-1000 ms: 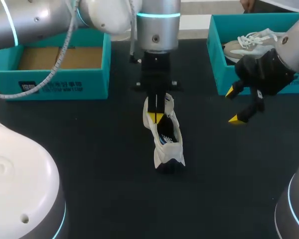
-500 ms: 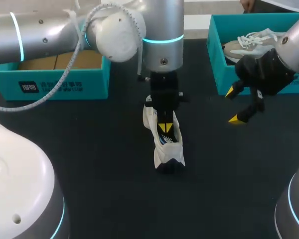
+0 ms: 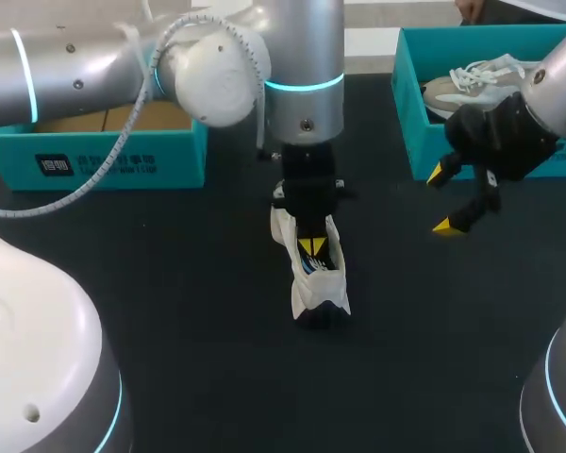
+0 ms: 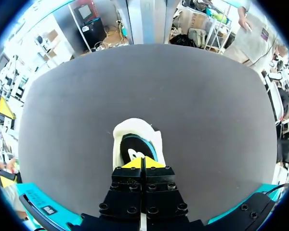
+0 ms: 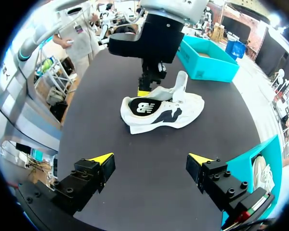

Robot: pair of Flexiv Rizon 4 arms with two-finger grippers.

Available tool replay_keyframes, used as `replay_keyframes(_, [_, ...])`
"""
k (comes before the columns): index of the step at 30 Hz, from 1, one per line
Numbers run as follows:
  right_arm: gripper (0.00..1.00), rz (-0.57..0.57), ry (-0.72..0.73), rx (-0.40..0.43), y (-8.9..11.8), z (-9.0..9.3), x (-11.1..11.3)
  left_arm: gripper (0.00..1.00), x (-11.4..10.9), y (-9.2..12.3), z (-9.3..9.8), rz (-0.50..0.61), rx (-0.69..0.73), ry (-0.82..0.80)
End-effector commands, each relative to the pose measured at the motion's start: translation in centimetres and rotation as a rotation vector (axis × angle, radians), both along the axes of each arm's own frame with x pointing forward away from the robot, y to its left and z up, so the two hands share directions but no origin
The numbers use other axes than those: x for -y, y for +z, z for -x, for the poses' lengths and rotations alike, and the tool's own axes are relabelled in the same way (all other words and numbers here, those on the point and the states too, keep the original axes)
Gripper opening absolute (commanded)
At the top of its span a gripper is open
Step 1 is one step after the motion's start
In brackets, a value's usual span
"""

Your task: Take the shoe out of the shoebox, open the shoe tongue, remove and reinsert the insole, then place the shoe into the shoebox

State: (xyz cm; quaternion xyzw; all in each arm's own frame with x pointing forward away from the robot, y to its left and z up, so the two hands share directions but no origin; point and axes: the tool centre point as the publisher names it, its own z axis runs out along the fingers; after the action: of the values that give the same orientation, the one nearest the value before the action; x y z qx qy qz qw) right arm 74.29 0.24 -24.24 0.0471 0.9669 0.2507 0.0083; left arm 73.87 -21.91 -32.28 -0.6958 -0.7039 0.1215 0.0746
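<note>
The white shoe (image 3: 313, 274) stands on its sole at the middle of the black table (image 3: 170, 311), heel toward 6 o'clock, its tongue (image 5: 181, 82) lifted upright. The left gripper (image 3: 308, 247) comes straight down into the shoe's opening, its yellow tips pressed together over the dark insole (image 4: 132, 147); whether they pinch the insole's edge cannot be told. At 3 o'clock from the shoe, well apart, the right gripper (image 3: 443, 200) hangs above the table, spread wide and holding nothing. A teal left shoebox (image 3: 123, 156) sits at 10 o'clock; the right shoebox (image 3: 410, 113) at 2 o'clock holds a second shoe (image 3: 472, 80).
</note>
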Motion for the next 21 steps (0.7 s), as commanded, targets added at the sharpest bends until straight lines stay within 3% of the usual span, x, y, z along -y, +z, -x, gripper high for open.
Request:
replay_keyframes(1, [1.00,0.004,-0.002,0.000,0.0,0.0,-0.1,0.00,0.4,-1.5,-0.1,0.018,0.015,0.015])
replay_keyframes(11, [1.00,0.004,-0.002,0.000,0.0,0.0,-0.1,0.00,0.8,-4.2,-1.7,-0.010,0.107,0.035])
replay_keyframes(21, [1.00,0.004,-0.002,0.000,0.0,0.0,-0.1,0.00,0.1,-5.8,-1.7,0.001,0.138,0.071])
